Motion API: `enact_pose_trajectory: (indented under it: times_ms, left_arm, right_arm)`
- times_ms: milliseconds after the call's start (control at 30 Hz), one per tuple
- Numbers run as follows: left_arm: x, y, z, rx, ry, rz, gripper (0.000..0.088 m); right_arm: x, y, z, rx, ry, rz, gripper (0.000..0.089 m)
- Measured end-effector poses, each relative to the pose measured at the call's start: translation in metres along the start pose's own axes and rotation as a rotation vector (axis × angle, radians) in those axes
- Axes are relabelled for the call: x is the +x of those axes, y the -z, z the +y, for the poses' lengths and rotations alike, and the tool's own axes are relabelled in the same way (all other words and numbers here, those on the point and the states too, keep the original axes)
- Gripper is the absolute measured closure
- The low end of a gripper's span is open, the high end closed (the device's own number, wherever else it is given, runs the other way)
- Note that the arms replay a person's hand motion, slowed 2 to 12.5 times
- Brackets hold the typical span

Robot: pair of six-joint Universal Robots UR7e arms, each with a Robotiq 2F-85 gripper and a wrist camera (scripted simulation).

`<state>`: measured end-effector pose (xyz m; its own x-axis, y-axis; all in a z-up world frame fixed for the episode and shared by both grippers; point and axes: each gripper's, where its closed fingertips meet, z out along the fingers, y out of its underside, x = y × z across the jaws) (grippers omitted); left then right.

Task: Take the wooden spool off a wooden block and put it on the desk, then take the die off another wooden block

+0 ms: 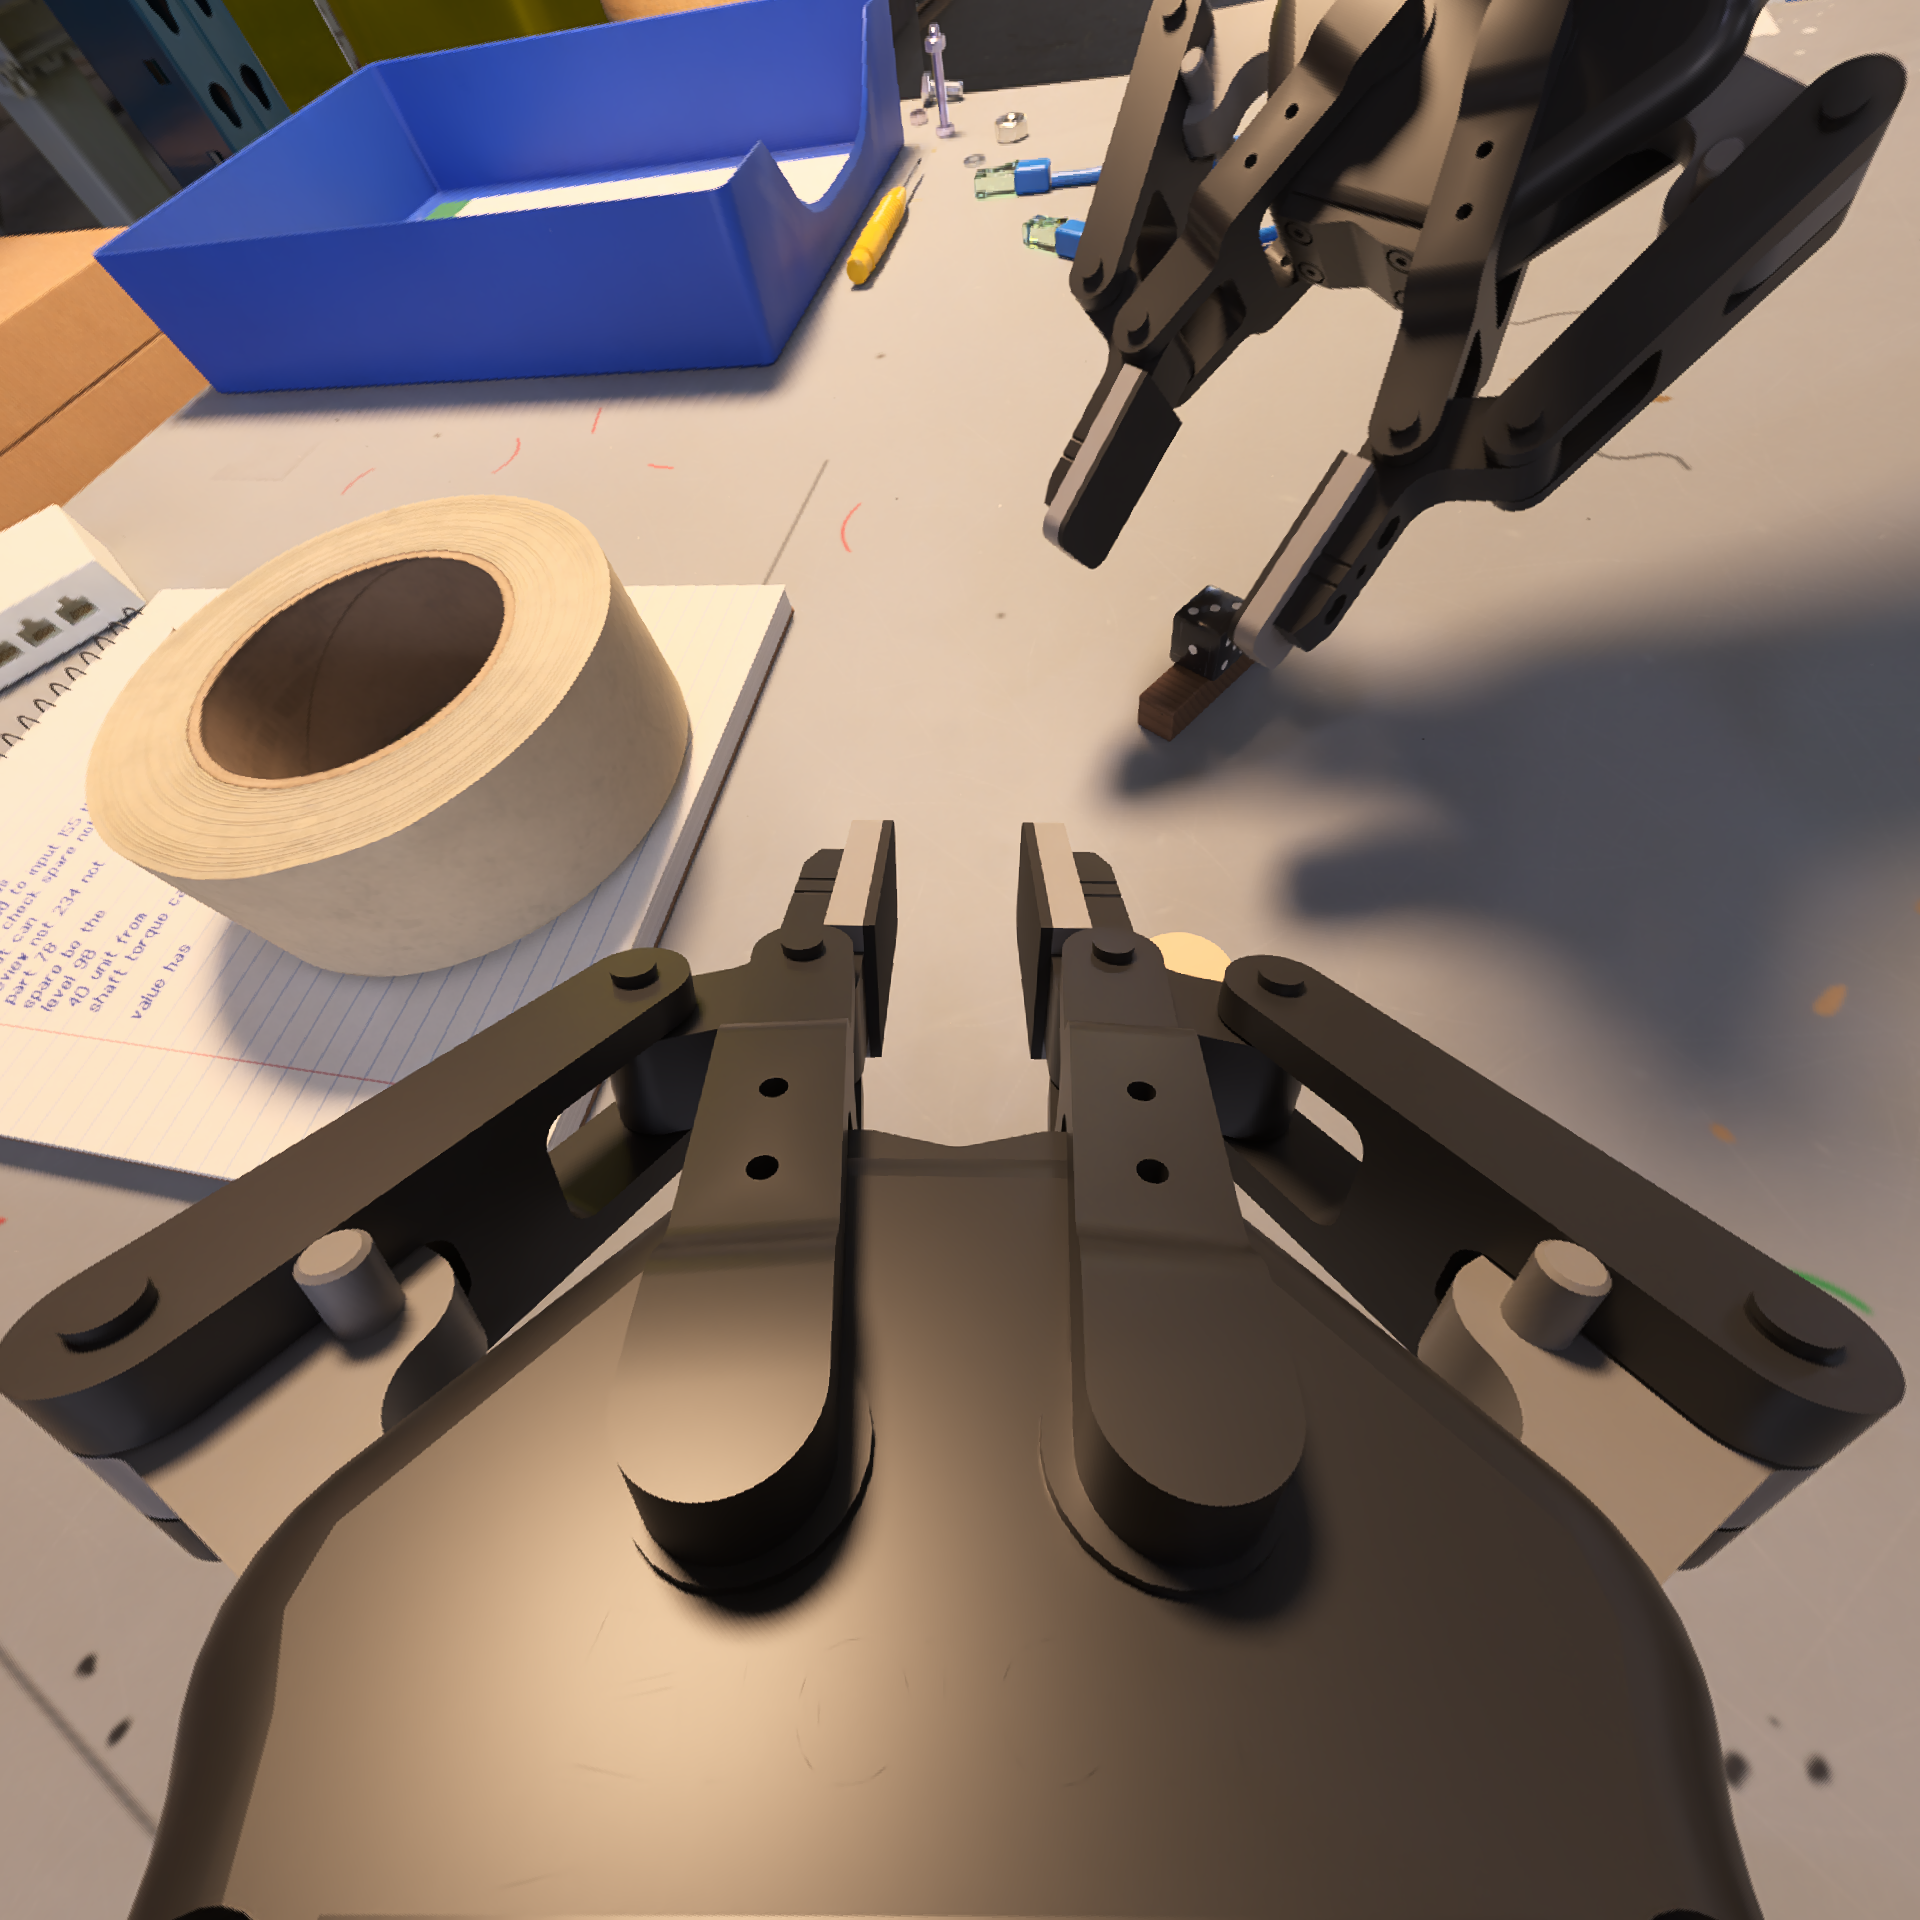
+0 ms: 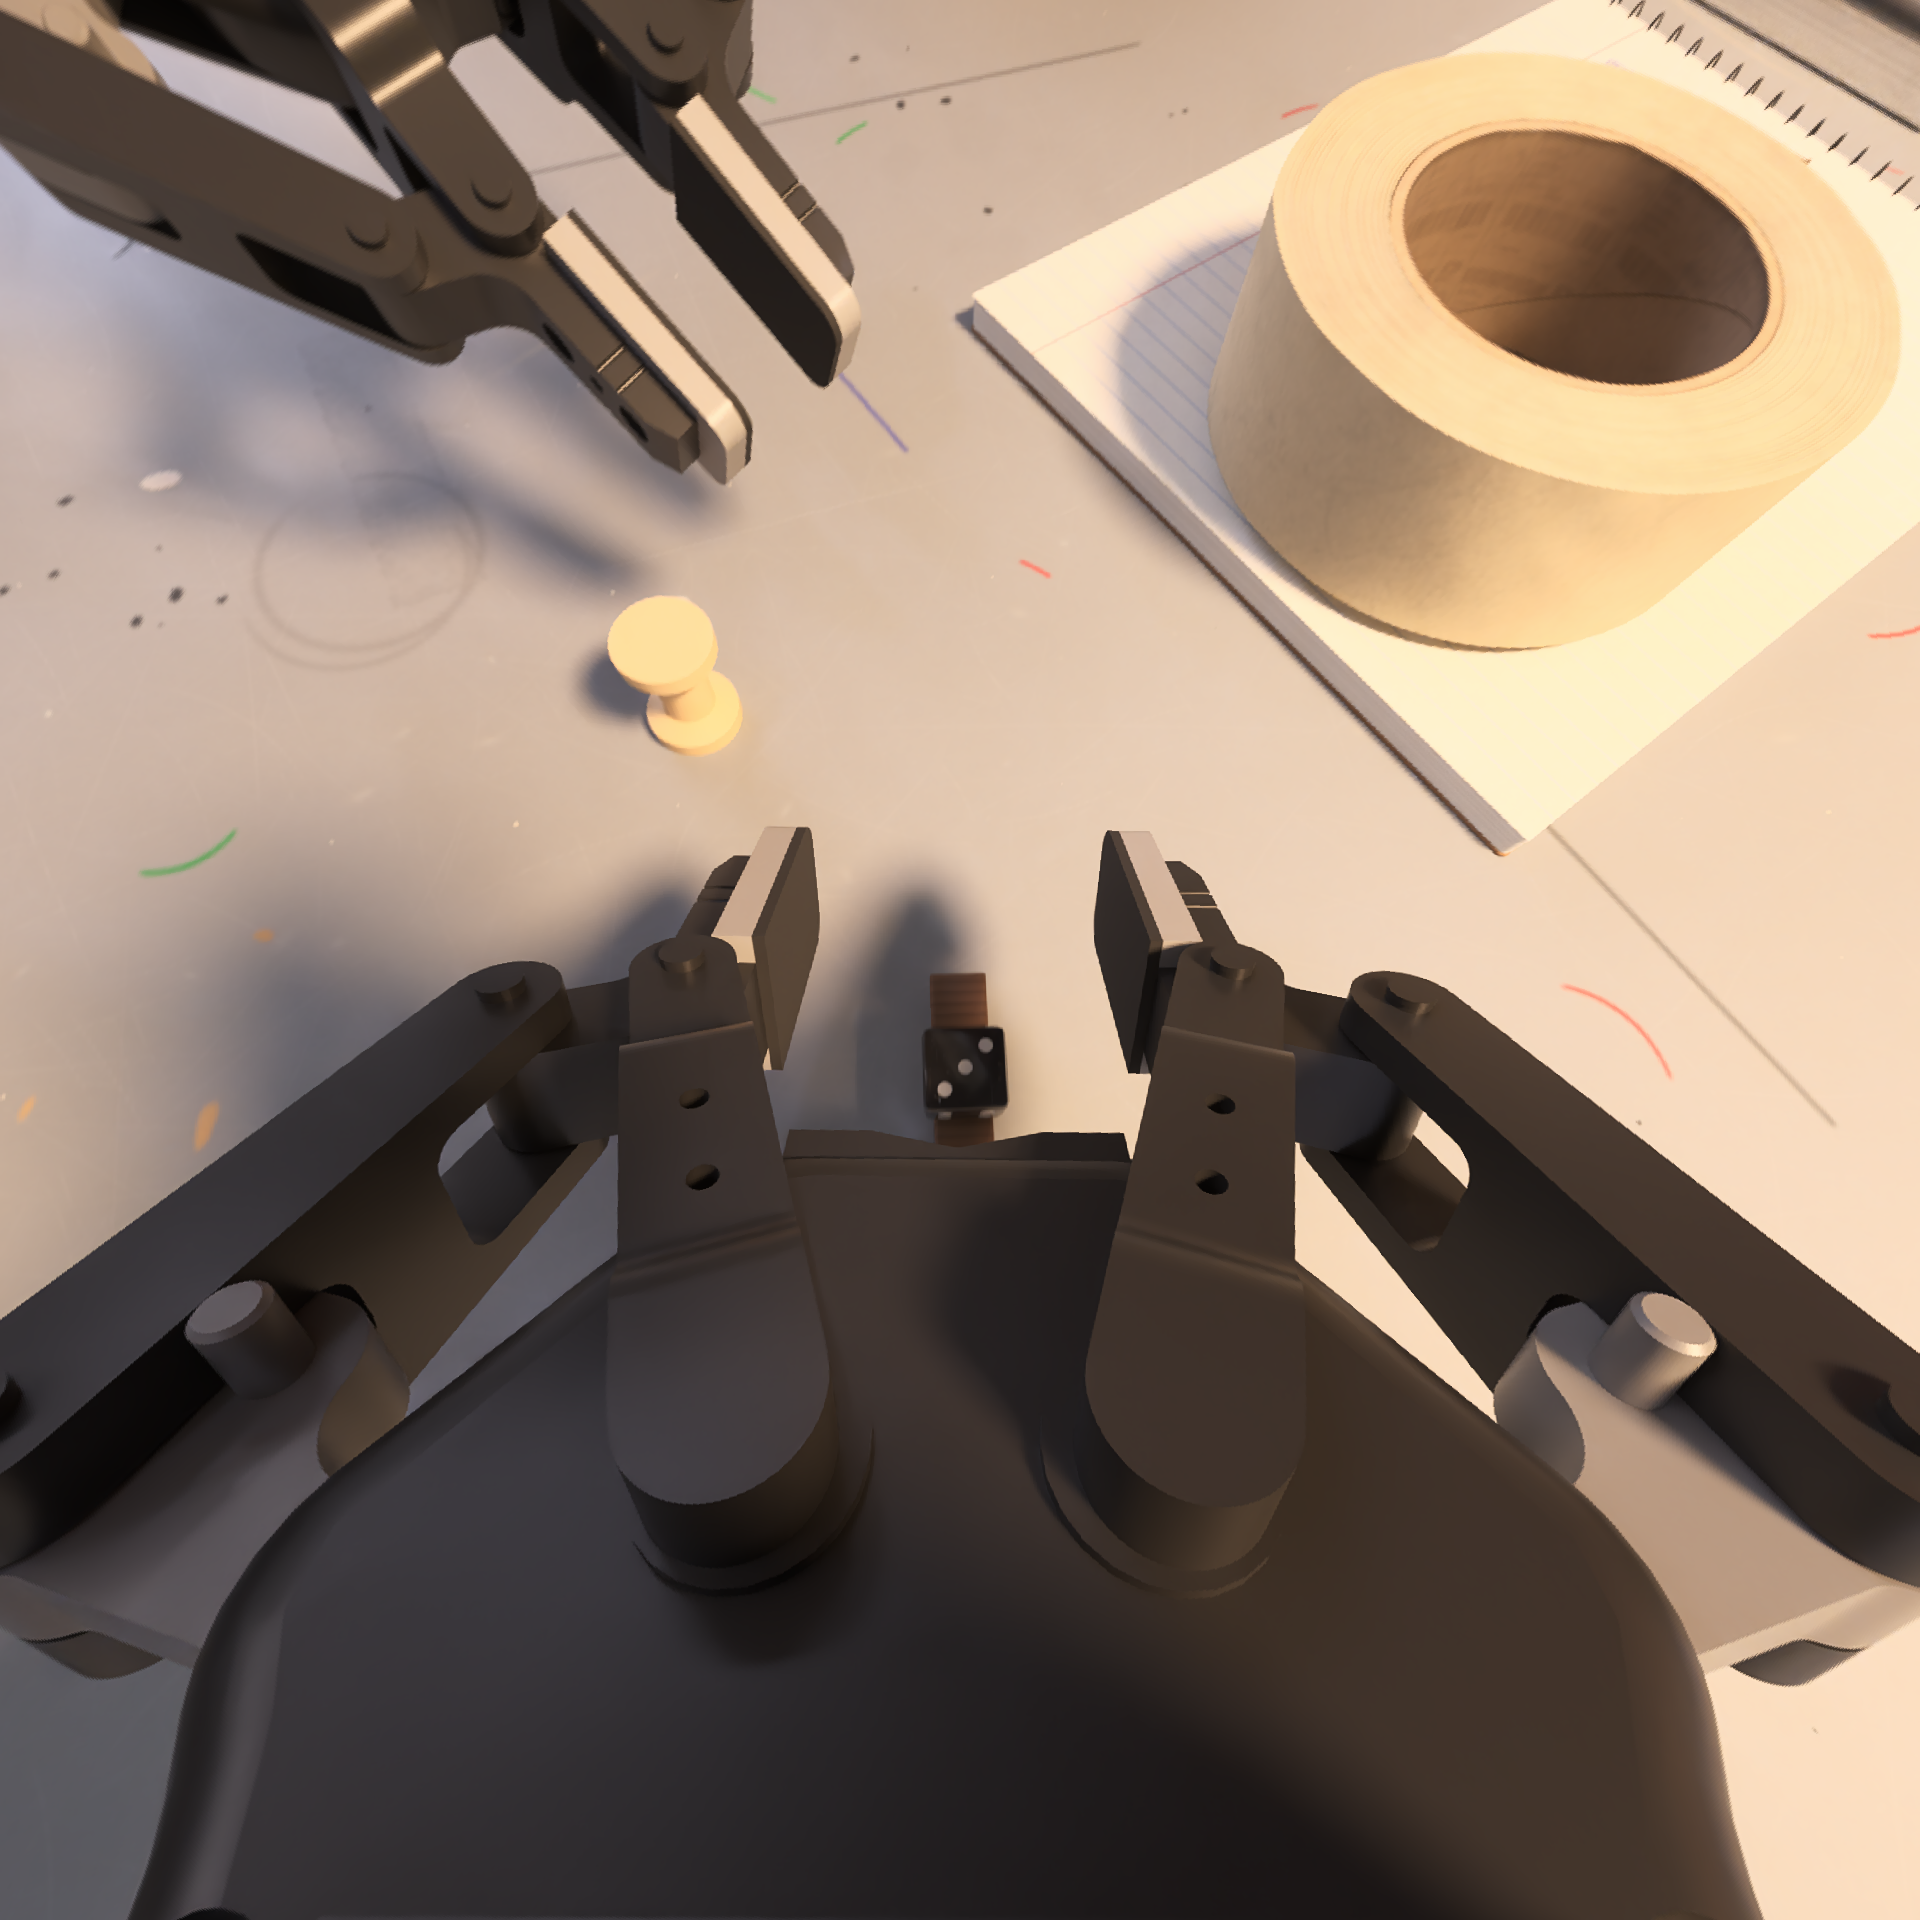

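Note:
A black die (image 2: 964, 1068) sits on a dark wooden block (image 2: 958, 995). My right gripper (image 2: 956, 847) is open and low over them, with the die between its fingers and apart from both. In the left wrist view one right finger (image 1: 1273, 623) stands close beside the die (image 1: 1205, 627) on the block (image 1: 1176, 704). The pale wooden spool (image 2: 675, 675) stands on the grey desk (image 2: 935, 644), free of any block. My left gripper (image 1: 956, 842) is open and empty above the desk, and the spool (image 1: 1190, 954) peeks out behind its right finger. It also shows above the spool in the right wrist view (image 2: 779, 395).
A big roll of beige tape (image 1: 384, 727) lies on a lined notepad (image 1: 582, 935) at the left. Behind stand a blue tray (image 1: 499, 270) and a cardboard box (image 1: 62, 353). A yellow screwdriver (image 1: 878, 234), bolts and blue connectors (image 1: 1039, 177) lie at the back.

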<state>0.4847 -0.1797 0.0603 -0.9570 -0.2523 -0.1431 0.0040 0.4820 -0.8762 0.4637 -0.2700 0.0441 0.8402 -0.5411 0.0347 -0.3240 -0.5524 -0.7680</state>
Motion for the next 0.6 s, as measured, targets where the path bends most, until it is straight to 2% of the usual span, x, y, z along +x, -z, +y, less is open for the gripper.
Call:
enact_pose_trajectory:
  times_ms: [233, 600]
  left_arm:
    - [0.002, -0.003, 0.003, -0.013, 0.0, 0.009, 0.0673]
    - [0.003, -0.006, 0.008, -0.036, -0.007, 0.015, 0.0678]
  right_arm:
    - [-0.003, 0.006, 0.014, -0.071, 0.046, -0.012, 0.041]
    - [-0.001, 0.006, 0.035, -0.194, 0.109, 0.027, 0.0421]
